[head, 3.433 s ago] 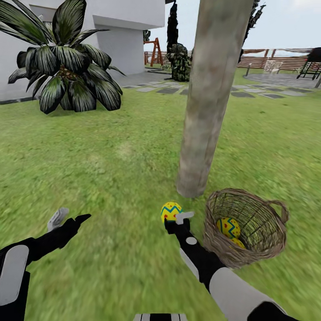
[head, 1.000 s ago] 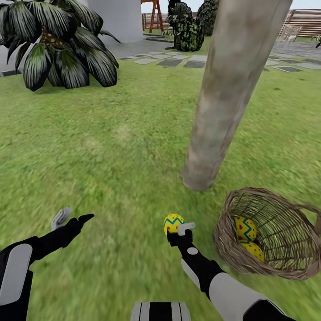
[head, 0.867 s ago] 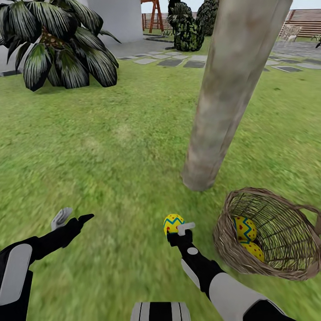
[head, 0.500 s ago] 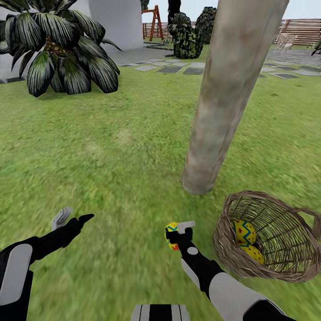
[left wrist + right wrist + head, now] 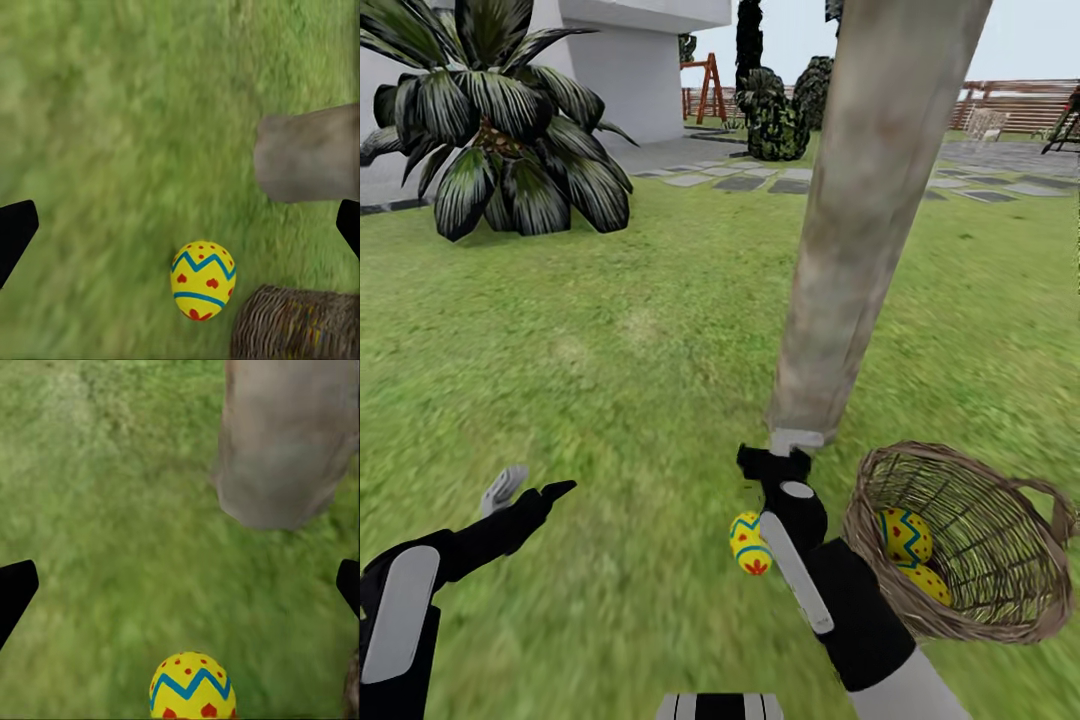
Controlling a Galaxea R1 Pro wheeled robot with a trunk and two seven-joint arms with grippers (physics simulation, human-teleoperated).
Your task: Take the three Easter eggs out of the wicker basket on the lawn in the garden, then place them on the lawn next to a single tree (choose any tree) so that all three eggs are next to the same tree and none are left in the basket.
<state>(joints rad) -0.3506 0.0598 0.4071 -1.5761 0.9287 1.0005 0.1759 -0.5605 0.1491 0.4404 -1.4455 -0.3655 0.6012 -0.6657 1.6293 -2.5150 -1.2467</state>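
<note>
Head view: a yellow Easter egg with blue zigzag and red marks [image 5: 749,543] lies on the green lawn [image 5: 610,350], free of the right hand [image 5: 785,452].
Both hands are spread and empty, the left hand [image 5: 525,488] at 8 o'clock. At 4 o'clock, a brown wicker basket [image 5: 1000,610] holds two more eggs [image 5: 905,535] beside the grey-brown tree trunk [image 5: 860,220].

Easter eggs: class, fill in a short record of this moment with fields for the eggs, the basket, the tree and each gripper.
egg out of basket: one Easter egg beside the right arm, near the tree trunk
eggs in basket: two inside the wicker basket
basket position: on the lawn close to the trunk base
right gripper: open
left gripper: open, empty
</note>
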